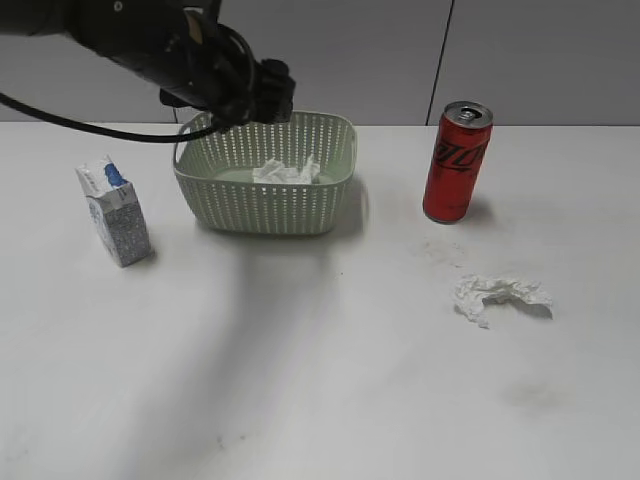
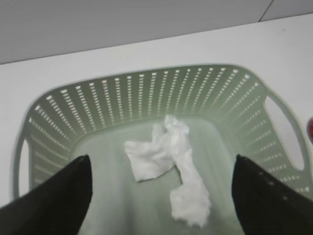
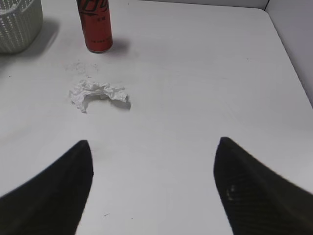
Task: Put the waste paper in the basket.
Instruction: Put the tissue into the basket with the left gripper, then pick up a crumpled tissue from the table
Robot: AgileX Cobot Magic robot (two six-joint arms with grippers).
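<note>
The pale green basket [image 1: 265, 208] stands at the back of the table, left of middle. White waste paper [image 1: 287, 172] lies on its floor; in the left wrist view [image 2: 168, 161] it shows as two crumpled wads touching each other. Another wad [image 1: 500, 295] lies on the table at the right, apart from the basket, and shows in the right wrist view [image 3: 98, 93]. My left gripper [image 1: 265, 100] hangs above the basket's back left, open and empty [image 2: 161, 159]. My right gripper [image 3: 154, 141] is open and empty above bare table, nearer than the loose wad. It does not show in the exterior view.
A red can [image 1: 457, 162] stands upright right of the basket, just behind the loose wad [image 3: 95, 24]. A white-and-blue speckled carton [image 1: 115, 212] stands left of the basket. The basket's corner [image 3: 17, 24] shows at the far left of the right wrist view.
</note>
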